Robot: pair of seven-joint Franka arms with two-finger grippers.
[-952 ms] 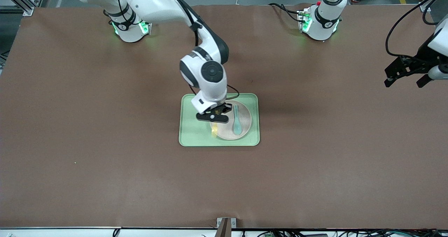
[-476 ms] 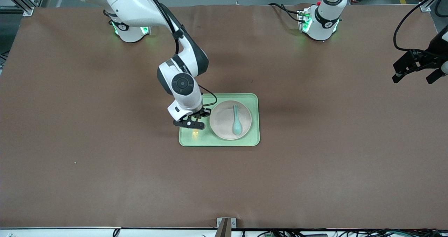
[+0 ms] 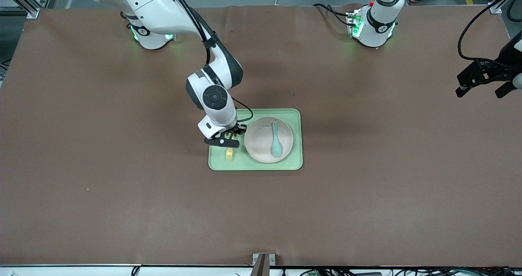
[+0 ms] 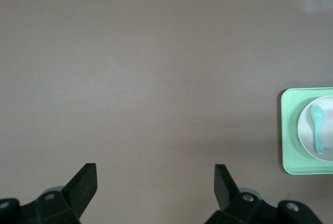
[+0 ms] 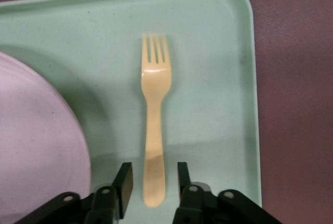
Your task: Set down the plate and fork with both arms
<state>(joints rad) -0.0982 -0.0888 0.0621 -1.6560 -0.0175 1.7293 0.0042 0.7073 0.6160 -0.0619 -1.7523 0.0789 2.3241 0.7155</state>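
Right claw (image 3: 225, 141): frame centre, low over green tray (image 3: 222, 162), narrowly parted, fingers straddling the handle of fork (image 3: 229, 154), not gripping. Fork lies flat on tray beside plate (image 3: 261, 145), which carries teal spoon (image 3: 276, 140). Left claw (image 3: 481, 82): upper right edge, waiting, spread wide above brown bench (image 3: 122, 194).

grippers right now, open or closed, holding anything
Left tool: open, empty, over bare table at the left arm's end, waiting.
Right tool: open, fingers either side of the fork handle on the tray, not gripping.
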